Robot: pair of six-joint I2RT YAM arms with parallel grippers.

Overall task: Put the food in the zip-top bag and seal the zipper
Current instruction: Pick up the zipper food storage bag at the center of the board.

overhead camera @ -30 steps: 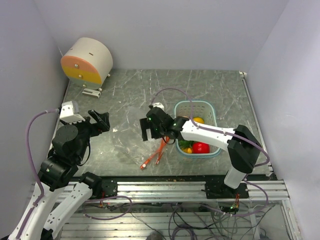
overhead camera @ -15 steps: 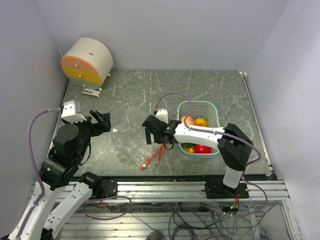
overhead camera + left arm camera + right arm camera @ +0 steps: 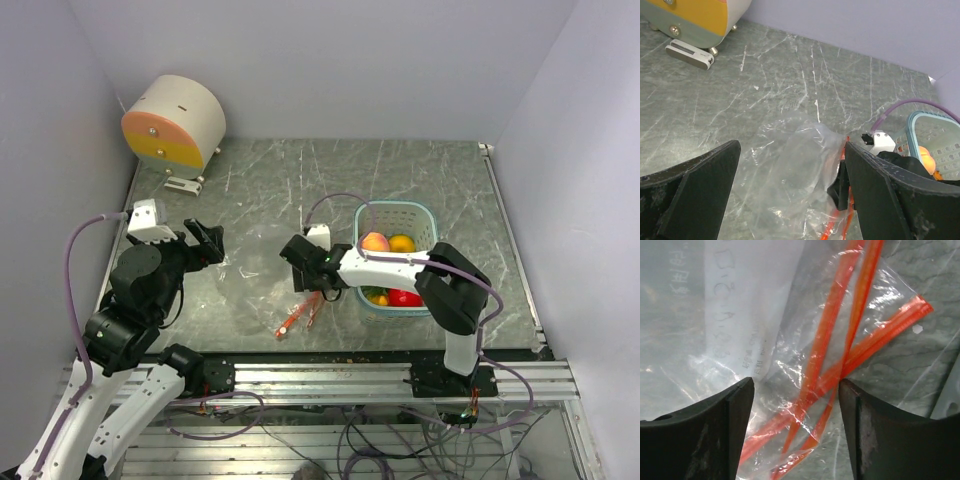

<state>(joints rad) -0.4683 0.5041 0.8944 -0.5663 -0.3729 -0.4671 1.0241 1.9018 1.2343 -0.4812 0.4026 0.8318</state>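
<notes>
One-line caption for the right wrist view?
Open right gripper poised over the clear zip-top bag, orange zipper strips between its fingers, on the grey table.

A pale teal slatted basket [image 3: 400,204] is set on the grey marbled table [image 3: 260,180]; a white-and-orange drum [image 3: 175,122] is stood at its far left corner.

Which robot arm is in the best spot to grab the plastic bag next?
Probably the right. The right gripper sits low over the orange zipper of the bag, open around it. The left gripper is open too, but back from the bag.
</notes>
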